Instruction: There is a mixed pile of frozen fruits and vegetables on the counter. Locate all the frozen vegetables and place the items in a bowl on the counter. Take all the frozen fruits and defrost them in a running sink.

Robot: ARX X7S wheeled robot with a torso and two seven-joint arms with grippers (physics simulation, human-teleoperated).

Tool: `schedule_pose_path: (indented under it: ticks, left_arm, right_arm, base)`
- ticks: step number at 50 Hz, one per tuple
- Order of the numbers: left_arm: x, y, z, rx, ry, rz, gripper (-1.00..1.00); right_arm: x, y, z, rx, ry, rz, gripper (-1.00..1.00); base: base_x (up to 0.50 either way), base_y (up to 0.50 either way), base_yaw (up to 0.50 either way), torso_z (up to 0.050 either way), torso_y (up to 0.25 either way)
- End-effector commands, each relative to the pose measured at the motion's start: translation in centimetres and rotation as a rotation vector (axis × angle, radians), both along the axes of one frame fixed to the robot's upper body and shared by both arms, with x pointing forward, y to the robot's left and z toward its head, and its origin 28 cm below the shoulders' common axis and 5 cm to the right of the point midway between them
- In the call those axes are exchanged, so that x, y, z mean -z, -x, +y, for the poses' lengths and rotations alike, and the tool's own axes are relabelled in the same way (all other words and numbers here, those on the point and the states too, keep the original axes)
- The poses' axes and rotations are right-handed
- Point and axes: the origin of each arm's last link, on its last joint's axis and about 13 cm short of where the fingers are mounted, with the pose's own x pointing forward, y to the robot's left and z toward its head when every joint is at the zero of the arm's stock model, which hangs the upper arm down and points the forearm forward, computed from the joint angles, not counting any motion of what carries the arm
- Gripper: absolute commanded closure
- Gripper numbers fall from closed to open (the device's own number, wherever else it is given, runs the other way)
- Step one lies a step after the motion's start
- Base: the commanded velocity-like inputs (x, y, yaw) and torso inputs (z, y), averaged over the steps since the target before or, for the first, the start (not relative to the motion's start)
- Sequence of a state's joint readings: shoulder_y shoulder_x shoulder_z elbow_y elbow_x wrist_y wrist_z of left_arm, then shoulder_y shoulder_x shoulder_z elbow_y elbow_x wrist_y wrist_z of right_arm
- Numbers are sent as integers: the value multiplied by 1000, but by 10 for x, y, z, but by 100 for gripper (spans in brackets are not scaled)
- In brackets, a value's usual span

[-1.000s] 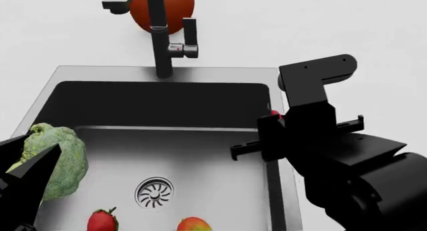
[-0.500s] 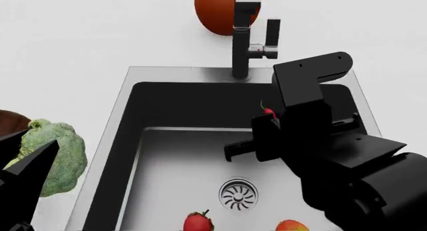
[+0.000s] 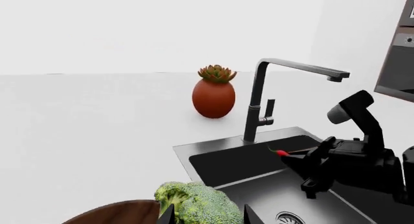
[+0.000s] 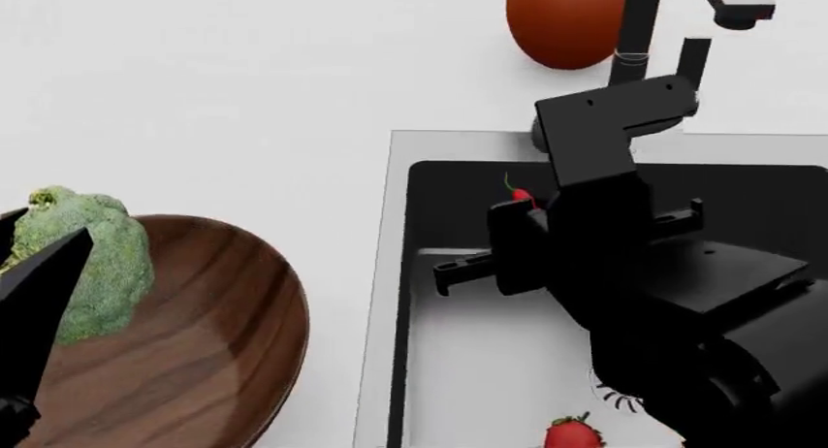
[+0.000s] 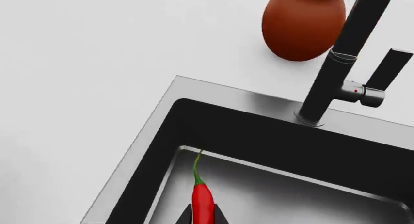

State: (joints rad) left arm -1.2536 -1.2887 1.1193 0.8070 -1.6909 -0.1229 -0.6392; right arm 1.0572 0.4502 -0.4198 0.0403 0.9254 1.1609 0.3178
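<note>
The broccoli (image 4: 80, 264) is clamped in the jaws of the left gripper (image 4: 46, 273) and hangs over the wooden bowl (image 4: 194, 370), which stands on the white surface (image 4: 194, 99) just beside the sink (image 4: 395, 273). The chili (image 5: 201, 200) is pinched between the jaws of the right gripper (image 5: 201, 215), stem pointing out, and is held above the sink basin. A strawberry (image 4: 572, 434) lies on the sink floor; the mango is not in sight, perhaps hidden behind the right arm. The faucet (image 3: 259, 103) stands at the back rim, next to a red-brown pot with a succulent (image 3: 214, 93), and no water seems to be running, though that is hard to tell. The step in hand looks to be putting the vegetables in the bowl: the left jaws need only lower and part, then the right arm must carry the chili across the sink rim to the bowl.
</note>
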Motion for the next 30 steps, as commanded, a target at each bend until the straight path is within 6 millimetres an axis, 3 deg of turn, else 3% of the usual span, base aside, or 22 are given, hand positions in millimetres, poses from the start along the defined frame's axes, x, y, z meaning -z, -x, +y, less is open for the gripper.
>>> schedule_pose_path:
  ticks: [1,7,12,30]
  left_arm:
    - [-1,-2,0,0,23,7,100]
    - [1,-2,0,7,22,13,100]
    - [3,-2,0,7,21,17,100]
    - [1,-2,-2,17,16,14,100]
  right_arm:
    - [-36,13,-1,-12,-36,-98,100]
    - [-46,17,-2,-9,-41,-133,100]
    - [-43,17,-1,-16,-44,-135,100]
    - [-38,17,2,-41,-22,-116,100]
  base:
    - [0,500,0,0,0]
    - [0,500,0,0,0]
    - [0,500,0,0,0]
    - [-36,22,0,0,0]
